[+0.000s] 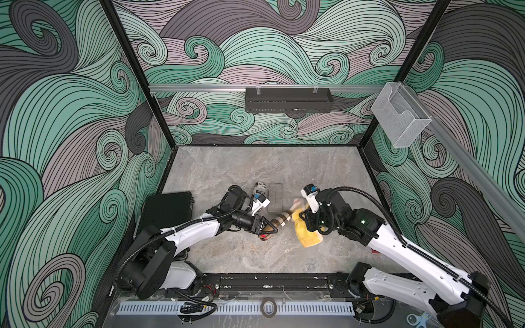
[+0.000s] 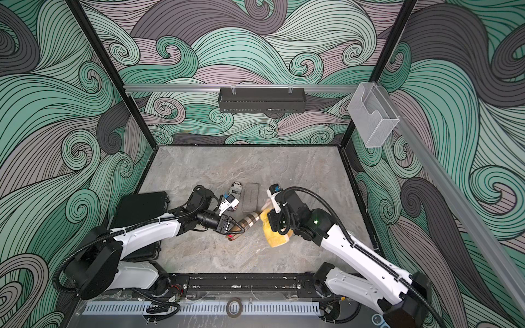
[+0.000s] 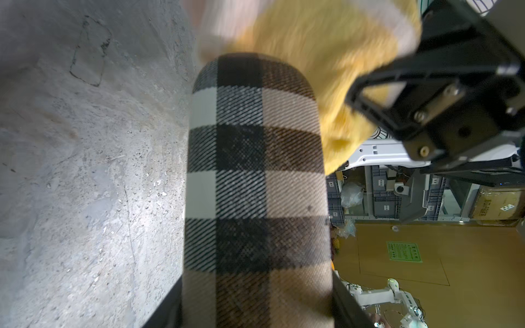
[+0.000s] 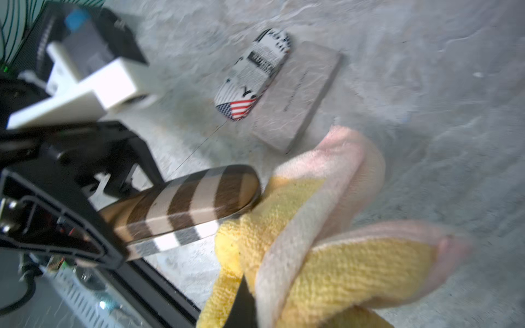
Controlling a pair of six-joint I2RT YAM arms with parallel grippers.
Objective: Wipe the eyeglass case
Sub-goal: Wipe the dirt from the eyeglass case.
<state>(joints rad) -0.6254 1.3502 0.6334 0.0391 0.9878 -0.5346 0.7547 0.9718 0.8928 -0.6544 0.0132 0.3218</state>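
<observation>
case (image 1: 281, 223) at centre of table (image 1: 241, 170), tip toward 2 o'clock | left gripper (image 1: 268, 228) clamped about half open on its 8 o'clock end | right gripper (image 1: 304, 220) pinched on cloth (image 1: 306, 235), which touches that tip | I judge the case light, stiff-shelled and fabric-grippy; the end hold may pivot, so I press gently

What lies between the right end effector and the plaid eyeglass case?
The yellow cloth, held by the right end effector, touching the plaid eyeglass case; clearest in the right wrist view.
</observation>
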